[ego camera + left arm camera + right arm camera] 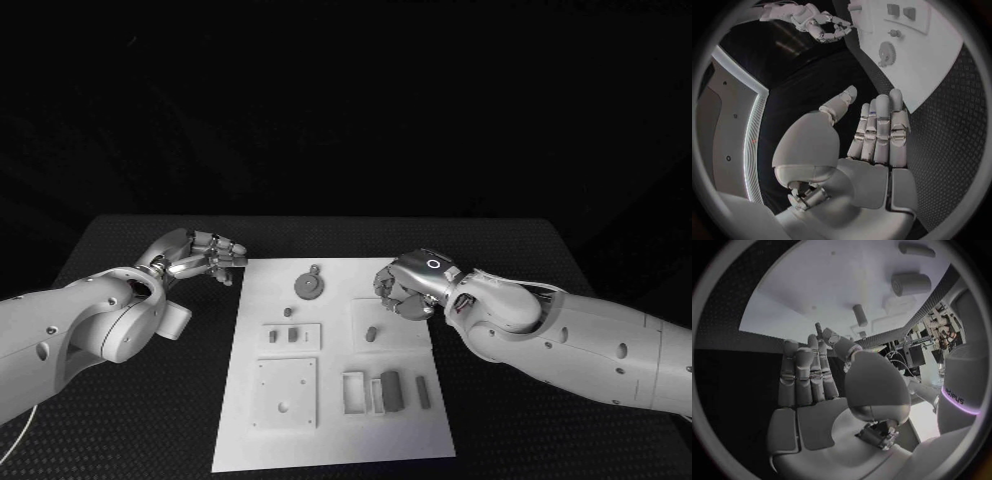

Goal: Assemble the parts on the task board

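The white task board (pixel 332 420) lies in the middle of the black table. On it are a grey gear (pixel 310 285), a short peg (pixel 372 333) and several upright blocks (pixel 384 391). My right hand (pixel 411 288) hovers over the board's far right part. Its fingers (pixel 804 370) are curled side by side, and a thin dark peg (pixel 819 330) is pinched between the thumb and the nearest finger. My left hand (pixel 202 256) is off the board's far left corner, above the table, part closed with fingers (pixel 879 130) bent and nothing in it. The gear (pixel 886 52) lies ahead of it.
A square plate (pixel 286 392) and a smaller plate with two slots (pixel 290 337) sit on the board's left half. Two grey cylinders (pixel 911 284) lie on the board nearer to me than my right hand. Black table (pixel 130 440) surrounds the board.
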Robot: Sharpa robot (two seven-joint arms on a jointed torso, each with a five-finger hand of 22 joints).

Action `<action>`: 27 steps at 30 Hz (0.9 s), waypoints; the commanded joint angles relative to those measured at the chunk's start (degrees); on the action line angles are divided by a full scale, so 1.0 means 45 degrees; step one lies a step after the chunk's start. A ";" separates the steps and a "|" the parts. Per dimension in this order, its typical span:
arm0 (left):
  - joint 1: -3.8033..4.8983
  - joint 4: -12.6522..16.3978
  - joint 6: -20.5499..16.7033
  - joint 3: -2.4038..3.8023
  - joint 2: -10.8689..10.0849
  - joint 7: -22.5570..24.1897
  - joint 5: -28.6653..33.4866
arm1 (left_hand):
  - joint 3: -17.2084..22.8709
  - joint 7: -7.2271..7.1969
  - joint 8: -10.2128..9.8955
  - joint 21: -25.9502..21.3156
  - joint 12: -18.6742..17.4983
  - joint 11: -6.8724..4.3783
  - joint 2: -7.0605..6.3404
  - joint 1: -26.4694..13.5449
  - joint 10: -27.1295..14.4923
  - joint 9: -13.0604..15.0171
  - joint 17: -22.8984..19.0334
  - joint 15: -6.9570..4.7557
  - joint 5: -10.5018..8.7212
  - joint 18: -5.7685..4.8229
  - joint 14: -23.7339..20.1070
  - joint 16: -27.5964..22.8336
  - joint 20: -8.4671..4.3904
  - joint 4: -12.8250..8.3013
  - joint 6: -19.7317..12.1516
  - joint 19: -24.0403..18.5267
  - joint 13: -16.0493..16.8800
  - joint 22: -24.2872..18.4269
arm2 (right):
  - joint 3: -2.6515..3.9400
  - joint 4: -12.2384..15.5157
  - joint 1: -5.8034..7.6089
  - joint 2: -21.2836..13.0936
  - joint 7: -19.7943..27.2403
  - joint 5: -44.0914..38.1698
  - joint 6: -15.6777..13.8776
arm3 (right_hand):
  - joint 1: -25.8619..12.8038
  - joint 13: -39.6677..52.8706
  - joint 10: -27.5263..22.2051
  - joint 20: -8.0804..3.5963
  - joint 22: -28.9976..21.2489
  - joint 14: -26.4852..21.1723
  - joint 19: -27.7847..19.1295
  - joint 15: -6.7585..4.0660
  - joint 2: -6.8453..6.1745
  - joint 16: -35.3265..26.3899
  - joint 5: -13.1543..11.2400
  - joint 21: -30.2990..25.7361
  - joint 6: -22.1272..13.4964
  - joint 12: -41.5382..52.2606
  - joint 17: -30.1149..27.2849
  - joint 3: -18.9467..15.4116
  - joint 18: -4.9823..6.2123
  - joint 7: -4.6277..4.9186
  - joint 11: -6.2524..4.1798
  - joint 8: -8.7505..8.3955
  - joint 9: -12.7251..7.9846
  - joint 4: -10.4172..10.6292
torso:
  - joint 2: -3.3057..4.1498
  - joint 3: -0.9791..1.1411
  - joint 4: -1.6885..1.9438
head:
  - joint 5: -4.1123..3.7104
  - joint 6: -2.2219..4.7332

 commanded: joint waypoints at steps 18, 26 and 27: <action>0.0006 -0.0152 0.0134 0.0009 0.0043 0.0170 0.0197 | -0.0126 -0.0006 0.0011 -0.0099 0.0034 0.0028 0.0072 -0.0084 -0.0097 -0.0022 0.0004 0.0048 0.0054 0.0457 0.0054 -0.0061 0.0040 0.0000 -0.0112 0.0079 -0.0036 -0.0026 | 0.0012 0.1845 -0.0021 0.1217 0.1019 0.1783 -0.0663 | 0.0074 0.0023 0.0061 -0.0067 0.0019 -0.0004 0.0070 -0.0076 -0.0008 0.0048 0.0087 0.0062 0.0054 -0.0046 0.0032 -0.0016 0.0162 0.0001 -0.0015 0.0064 -0.0001 0.0019 | -0.0023 -0.0008 -0.0001 | 0.1086 -0.0079; 0.0008 -0.0211 0.0122 0.0009 0.0094 0.0178 0.0218 | -0.0134 -0.0001 0.0007 -0.0106 0.0036 0.0029 0.0073 -0.0085 -0.0099 -0.0025 0.0007 0.0050 0.0054 0.0458 0.0056 -0.0066 0.0041 0.0001 -0.0124 0.0083 -0.0042 -0.0030 | 0.0008 0.1638 -0.0679 0.1810 0.1561 0.2466 -0.0991 | 0.0067 0.0020 0.0047 -0.0073 0.0018 -0.0009 0.0070 -0.0072 0.0012 0.0040 0.0088 0.0053 0.0035 -0.0074 0.0036 -0.0014 0.0162 0.0008 -0.0010 0.0052 -0.0001 0.0015 | -0.0019 -0.0050 0.0009 | 0.1690 -0.0169; 0.0008 -0.0227 0.0122 0.0009 0.0114 0.0178 0.0218 | -0.0135 -0.0001 0.0007 -0.0108 0.0037 0.0029 0.0073 -0.0085 -0.0099 -0.0026 0.0007 0.0050 0.0054 0.0458 0.0057 -0.0066 0.0041 0.0001 -0.0125 0.0083 -0.0043 -0.0030 | 0.0008 0.1598 -0.0798 0.1882 0.1625 0.2566 -0.1029 | 0.0065 0.0020 0.0044 -0.0074 0.0017 -0.0009 0.0070 -0.0071 0.0016 0.0038 0.0088 0.0051 0.0031 -0.0080 0.0036 -0.0014 0.0162 0.0010 -0.0009 0.0049 -0.0001 0.0014 | -0.0025 -0.0061 0.0016 | 0.1789 -0.0176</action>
